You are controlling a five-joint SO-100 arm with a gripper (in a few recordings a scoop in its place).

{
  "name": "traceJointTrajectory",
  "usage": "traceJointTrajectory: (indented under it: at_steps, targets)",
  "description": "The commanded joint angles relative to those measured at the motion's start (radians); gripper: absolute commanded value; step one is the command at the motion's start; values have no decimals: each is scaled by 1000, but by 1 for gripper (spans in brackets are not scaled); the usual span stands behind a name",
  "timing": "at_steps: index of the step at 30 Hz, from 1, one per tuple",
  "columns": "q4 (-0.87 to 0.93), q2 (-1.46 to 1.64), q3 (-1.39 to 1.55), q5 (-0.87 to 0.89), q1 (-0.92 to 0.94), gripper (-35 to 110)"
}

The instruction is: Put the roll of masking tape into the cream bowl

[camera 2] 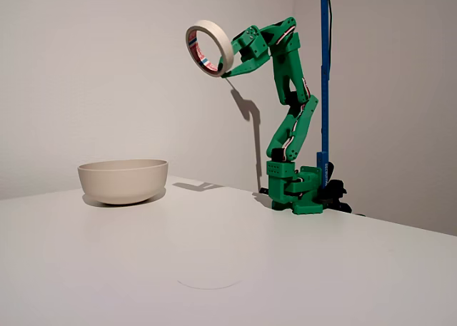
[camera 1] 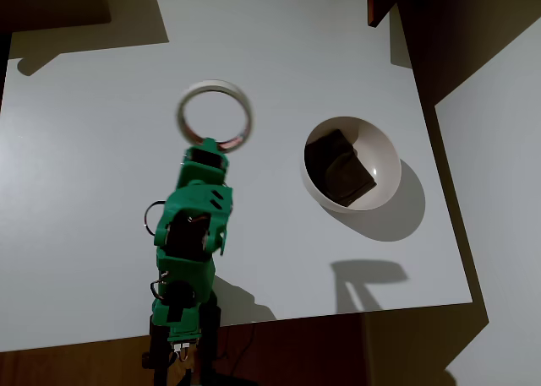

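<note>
1. Overhead view: the gripper (camera 1: 211, 145) is closed on the tape's (camera 1: 215, 114) rim, holding it left of the bowl (camera 1: 385, 158). A dark block (camera 1: 338, 168) sits inside; the ring could land on it and tip out.
2. Fixed view: tape (camera 2: 210, 48) held high, right of the bowl (camera 2: 123, 180), nearly on edge, open centre facing the camera's left. A thin rim pinch might slip mid-swing.

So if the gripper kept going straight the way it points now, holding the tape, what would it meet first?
Probably the table top, some way ahead: the gripper holds the roll of masking tape high, pointing forward and down, to one side of the cream bowl. Depth is unclear.
</note>
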Motion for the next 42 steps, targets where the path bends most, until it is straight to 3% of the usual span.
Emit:
traceJointTrajectory:
  at_steps: [1,6,12,26,39,40,42]
  targets:
    - [-75,-23,-61,-8,252,-8]
    - [-150,-242,-166,-8,453,-8]
    - [-199,-555,-397,-5,561,-8]
    - [-354,-1072,-591,-31,664,-8]
    - [-391,-1247,-598,15,710,-8]
    - [-391,-1243,-600,40,715,-6]
    - [-388,-1230,-600,55,718,13]
